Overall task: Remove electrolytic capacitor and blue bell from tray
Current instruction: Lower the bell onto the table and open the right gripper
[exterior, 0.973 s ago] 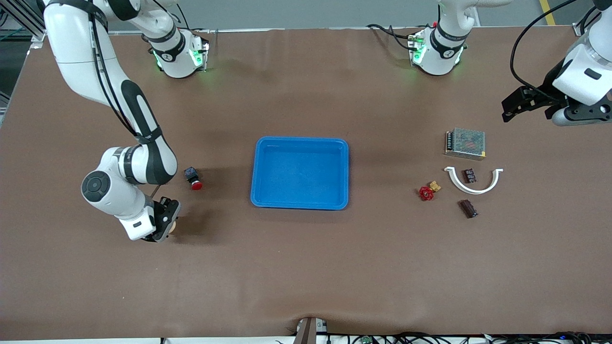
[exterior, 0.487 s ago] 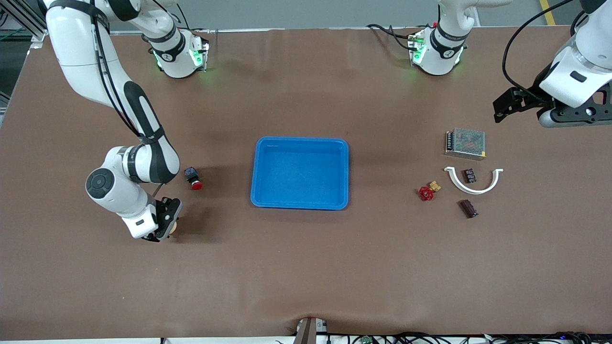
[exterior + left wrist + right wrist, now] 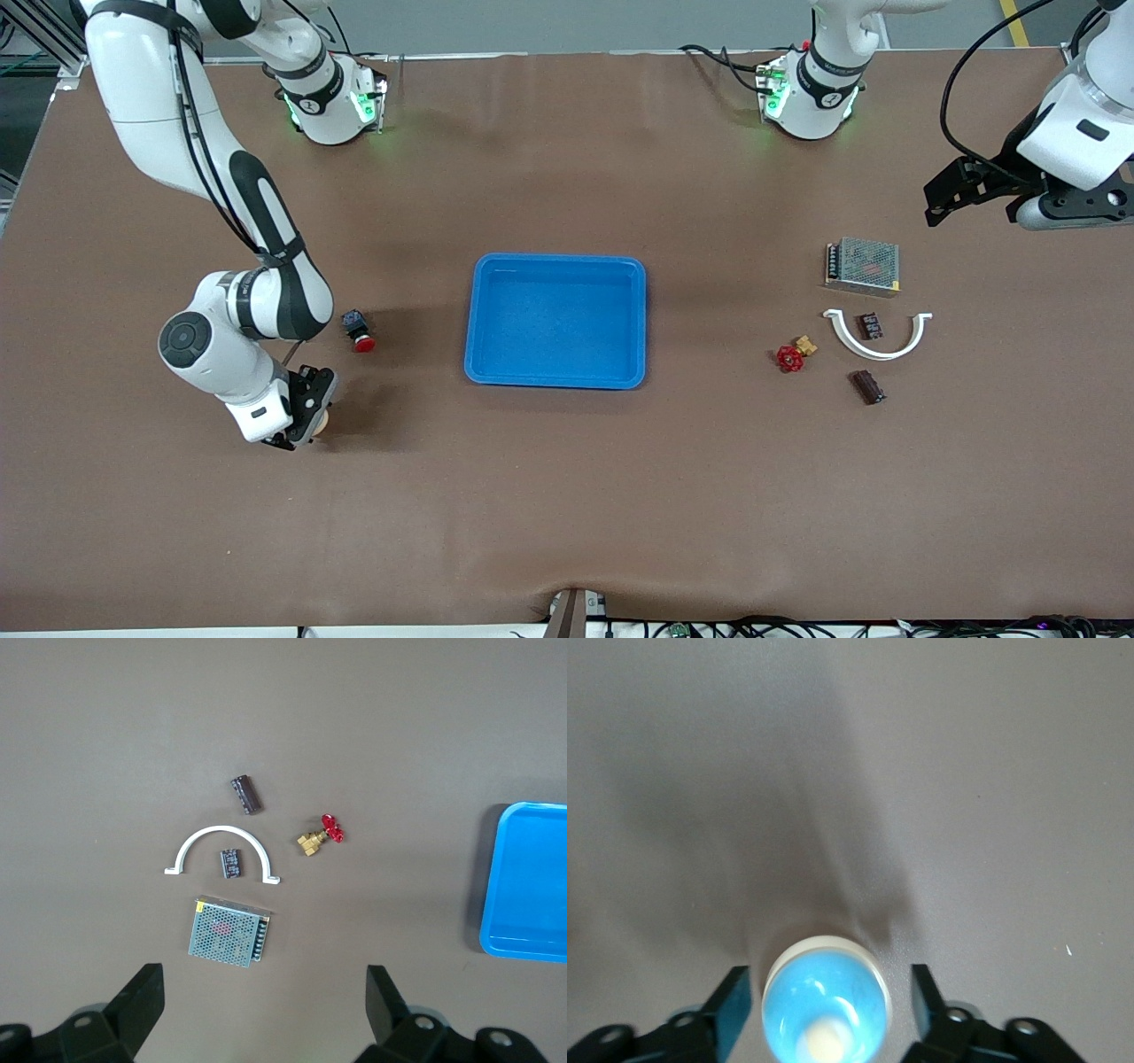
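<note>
The blue bell (image 3: 825, 1003) stands between the right gripper (image 3: 828, 1005) fingers, which are parted and clear of it, at the tray's (image 3: 556, 379) eight o'clock. The left gripper (image 3: 261, 1005) waits wide open.

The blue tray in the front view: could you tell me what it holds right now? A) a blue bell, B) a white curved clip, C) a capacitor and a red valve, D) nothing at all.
D: the tray shows only its bare blue floor, while the blue bell stands on the table between the fingers of the right hand, toward the right arm's end.
</note>
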{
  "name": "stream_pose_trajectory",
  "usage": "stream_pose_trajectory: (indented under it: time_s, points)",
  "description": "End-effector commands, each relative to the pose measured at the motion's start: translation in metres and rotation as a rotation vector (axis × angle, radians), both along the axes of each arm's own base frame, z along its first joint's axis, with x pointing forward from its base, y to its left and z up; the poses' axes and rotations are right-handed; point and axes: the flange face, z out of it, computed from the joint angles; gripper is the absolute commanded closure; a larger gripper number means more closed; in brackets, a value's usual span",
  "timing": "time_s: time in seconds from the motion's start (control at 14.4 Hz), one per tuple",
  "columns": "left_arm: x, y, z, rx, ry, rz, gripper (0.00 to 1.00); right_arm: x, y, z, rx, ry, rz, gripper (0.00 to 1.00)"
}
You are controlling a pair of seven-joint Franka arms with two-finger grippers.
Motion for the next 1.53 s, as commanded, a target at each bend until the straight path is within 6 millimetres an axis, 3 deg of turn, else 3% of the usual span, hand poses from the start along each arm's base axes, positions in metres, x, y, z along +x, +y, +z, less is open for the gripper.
stream_pose_trajectory:
  time_s: [0.0,0.14,0.35,0.63,0.83,1.11,1.39,1.46]
  points:
    - [-0.001,0.000,0.008,0.001,-0.005,-0.004,0.00,0.001,-0.001,0.004,0.025,-0.004,-0.005,0.00]
    - [-0.001,0.002,0.008,0.001,-0.004,-0.001,0.00,0.003,-0.001,0.008,0.026,-0.010,-0.004,0.00]
    - [-0.001,0.002,0.008,0.001,-0.004,0.001,0.00,0.015,0.005,0.032,0.039,0.024,0.008,0.00]
    - [-0.003,0.000,0.008,0.003,0.005,-0.002,0.00,0.032,0.014,0.101,0.068,0.136,-0.031,0.00]
    - [-0.006,-0.001,0.007,0.005,0.022,-0.005,0.00,0.030,0.020,0.150,0.079,0.203,-0.127,0.00]
    - [-0.006,0.002,0.008,0.006,0.025,-0.003,0.00,0.005,0.035,0.219,0.081,0.295,-0.371,0.00]
    - [-0.008,0.003,0.008,0.007,0.031,-0.007,0.00,-0.051,0.107,0.303,-0.078,0.265,-0.772,0.00]
    - [-0.008,0.003,0.008,0.007,0.031,-0.006,0.00,-0.063,0.111,0.320,-0.084,0.267,-0.870,0.00]
